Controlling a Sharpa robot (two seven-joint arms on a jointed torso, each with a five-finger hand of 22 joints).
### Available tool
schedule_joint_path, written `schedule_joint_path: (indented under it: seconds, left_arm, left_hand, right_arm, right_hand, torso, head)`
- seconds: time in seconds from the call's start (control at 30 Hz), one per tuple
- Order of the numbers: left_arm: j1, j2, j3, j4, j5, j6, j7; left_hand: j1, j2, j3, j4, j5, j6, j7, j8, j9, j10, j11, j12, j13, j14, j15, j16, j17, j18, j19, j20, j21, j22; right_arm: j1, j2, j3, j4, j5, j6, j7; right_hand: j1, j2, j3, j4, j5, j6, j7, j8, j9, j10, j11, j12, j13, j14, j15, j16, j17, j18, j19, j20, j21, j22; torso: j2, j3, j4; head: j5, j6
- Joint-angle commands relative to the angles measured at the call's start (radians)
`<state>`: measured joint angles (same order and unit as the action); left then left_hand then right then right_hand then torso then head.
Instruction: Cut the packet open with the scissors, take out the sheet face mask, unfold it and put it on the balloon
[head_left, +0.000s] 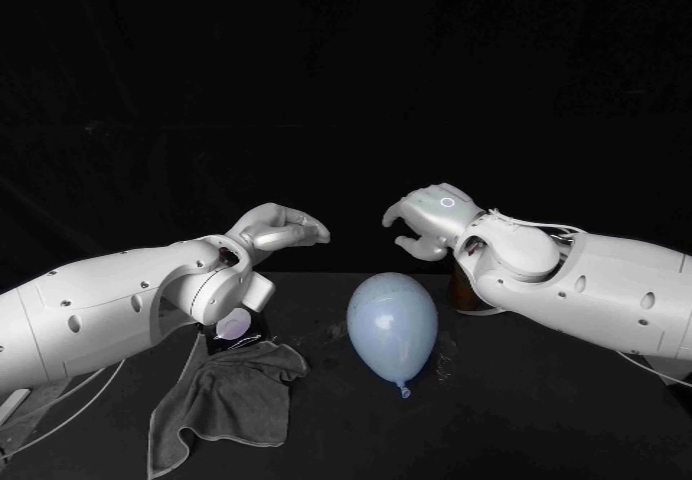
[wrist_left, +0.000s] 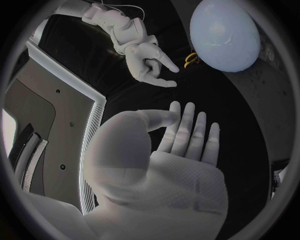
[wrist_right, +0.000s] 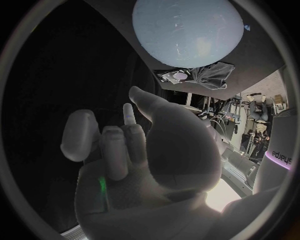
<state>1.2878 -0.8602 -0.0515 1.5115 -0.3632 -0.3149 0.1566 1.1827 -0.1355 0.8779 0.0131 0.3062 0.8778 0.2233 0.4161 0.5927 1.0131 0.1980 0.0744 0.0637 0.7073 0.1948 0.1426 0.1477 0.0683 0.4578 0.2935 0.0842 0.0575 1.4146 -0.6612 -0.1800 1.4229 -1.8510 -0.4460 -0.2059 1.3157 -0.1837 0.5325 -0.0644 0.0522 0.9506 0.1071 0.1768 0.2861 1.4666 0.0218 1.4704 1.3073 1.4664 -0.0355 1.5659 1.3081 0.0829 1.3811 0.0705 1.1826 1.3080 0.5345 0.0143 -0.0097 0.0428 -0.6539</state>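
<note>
A pale blue balloon lies on the black table, knot toward me. A shiny packet with a pale purple patch rests to its left, at the top of a grey cloth. My left hand hovers above the table's far edge with loosely bent fingers and holds nothing. My right hand hangs opposite it, above and behind the balloon, its fingers curled in on nothing. Small yellow loops, like scissor handles, peek out beside the balloon.
A crumpled grey cloth lies at the front left of the table, under my left arm. A brown object stands behind my right forearm, mostly hidden. Bare table stretches to the balloon's right.
</note>
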Motion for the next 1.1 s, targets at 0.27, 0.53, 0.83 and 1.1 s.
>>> schedule_joint_path:
  seconds: [0.27, 0.53, 0.83, 1.1]
  left_arm:
    - [0.002, -0.004, -0.004, -0.031, 0.135, -0.081, 0.105]
    - [-0.005, -0.010, -0.010, -0.054, 0.156, -0.077, 0.157]
    - [-0.019, -0.019, -0.013, -0.063, 0.206, -0.057, 0.218]
    - [-0.032, -0.023, -0.014, -0.063, 0.280, -0.020, 0.263]
  left_hand:
    - [0.087, -0.069, -0.226, 0.008, -0.035, -0.045, 0.007, -0.115, -0.096, -0.006, -0.007, 0.014, 0.002, 0.127, -0.025, 0.075, 0.034, 0.055, 0.275, -0.005, 0.082, 0.026]
    - [0.105, -0.103, -0.344, 0.049, -0.095, -0.031, -0.002, -0.163, -0.153, 0.006, -0.018, 0.020, 0.002, 0.172, -0.038, 0.092, 0.047, 0.103, 0.350, -0.005, 0.107, 0.023]
    - [0.164, -0.082, -0.350, 0.059, -0.089, 0.021, -0.020, -0.167, -0.178, 0.058, -0.038, 0.020, 0.001, 0.255, -0.063, 0.114, 0.060, 0.117, 0.407, -0.011, 0.123, 0.021]
    - [0.173, -0.082, -0.340, 0.074, -0.092, 0.064, -0.032, -0.164, -0.189, 0.111, -0.053, 0.012, 0.000, 0.303, -0.079, 0.117, 0.068, 0.118, 0.458, -0.028, 0.138, 0.020]
  right_arm:
    - [0.004, -0.059, 0.002, -0.003, 0.492, -0.227, 0.137]
    - [0.002, -0.102, 0.001, -0.006, 0.820, -0.283, 0.300]
    - [-0.017, -0.140, 0.001, 0.006, 1.111, -0.269, 0.474]
    - [-0.038, -0.169, 0.000, 0.018, 1.290, -0.218, 0.575]
  right_hand:
    - [-0.012, -0.009, 0.023, 0.043, -0.003, 0.021, 0.019, 0.002, -0.009, -0.329, 0.028, -0.551, -0.320, -0.045, 0.020, -0.169, -0.118, 0.086, -0.269, 0.022, -0.543, -0.021]
    - [-0.002, -0.029, 0.054, 0.083, 0.000, 0.008, 0.037, 0.011, -0.008, -0.400, 0.040, -0.919, -0.660, -0.275, 0.032, -0.625, -0.641, 0.097, -0.333, 0.037, -0.789, -0.169]
    - [0.023, -0.012, 0.064, 0.098, -0.002, 0.009, 0.074, 0.016, -0.008, -0.356, 0.078, -1.194, -0.957, -0.312, 0.070, -0.936, -0.739, 0.094, -0.369, 0.069, -0.934, -0.288]
    - [0.041, 0.022, 0.055, 0.086, -0.004, 0.024, 0.074, 0.012, -0.013, -0.279, 0.084, -1.315, -1.110, -0.230, 0.069, -1.111, -0.821, 0.096, -0.338, 0.068, -0.961, -0.320]
  torso:
    - [0.002, 0.0001, -0.0008]
    - [0.002, 0.0002, -0.0001]
    - [0.002, -0.0001, -0.0006]
    - [0.002, 0.0008, -0.0012]
  head:
    - [0.005, 0.000]
    - [0.011, -0.005]
    - [0.015, -0.008]
    - [0.019, -0.007]
